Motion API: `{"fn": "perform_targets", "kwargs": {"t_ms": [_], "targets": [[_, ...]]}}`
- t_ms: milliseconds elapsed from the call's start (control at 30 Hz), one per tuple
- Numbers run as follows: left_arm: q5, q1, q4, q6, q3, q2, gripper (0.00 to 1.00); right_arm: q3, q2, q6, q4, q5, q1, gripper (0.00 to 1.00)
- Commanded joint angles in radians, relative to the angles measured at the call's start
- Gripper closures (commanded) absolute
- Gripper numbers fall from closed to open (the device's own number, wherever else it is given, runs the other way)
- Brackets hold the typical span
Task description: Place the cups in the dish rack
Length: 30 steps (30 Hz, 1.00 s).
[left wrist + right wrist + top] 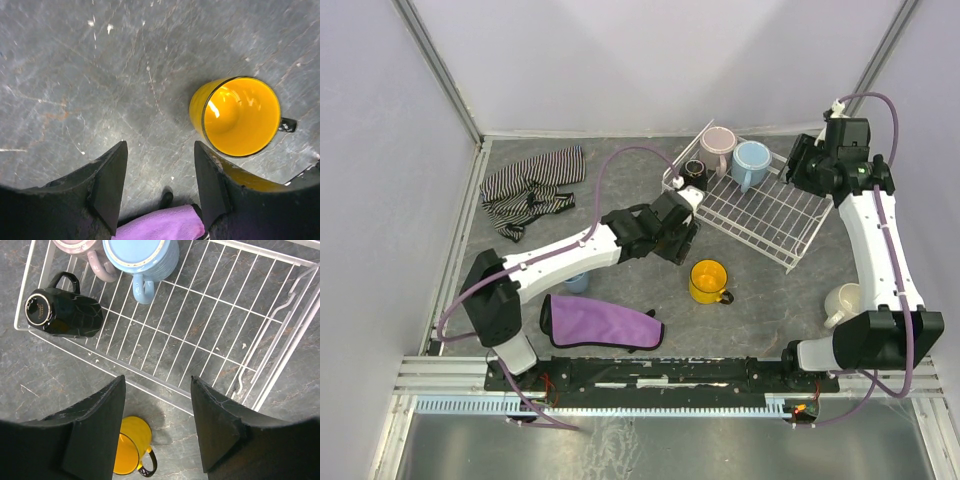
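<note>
Three cups sit in the dish rack (pixel 770 215) at the upper right of the top view: the pink cup (pixel 718 142) and the light blue cup (pixel 752 160) side by side at its far end, and the black cup (pixel 67 315) in the corner next to them, standing upside down. Three more wait on the tabletop (pixel 760 300): the yellow cup (pixel 708 280) at the centre, the cream-white mug (pixel 845 300) at the right edge, and the dusty-blue cup (pixel 576 282), half hidden under the left arm. The left fingers (pixel 112 185) are spread with nothing between them, hovering just up and left of the yellow cup in the top view. The right fingers (pixel 100 420) are also spread and empty, hanging over the rack. We judge the yellow cup to be the step in hand. To do it well, we would shift the left fingers over the cup's wall on the side away from its dark handle, lower one finger inside and one outside, and close firmly before lifting straight up. The wires in the lower right part of the rack are bare, so we would set it there, apart from the other cups and from the right arm above the rack.
</note>
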Motion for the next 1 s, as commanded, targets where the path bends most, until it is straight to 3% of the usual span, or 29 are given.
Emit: {"fn": "perform_targets", "kwargs": {"t_ms": [0, 967], "targets": [[0.009, 0.003, 0.100, -0.121, -0.070, 0.015, 0.37, 0.022, -0.044, 0.010, 0.001, -0.015, 0.003, 0.37], [0.100, -0.046, 0.182, -0.181, -0.028, 0.210, 0.38, 0.013, -0.039, -0.019, -0.024, -0.019, 0.003, 0.37]]}}
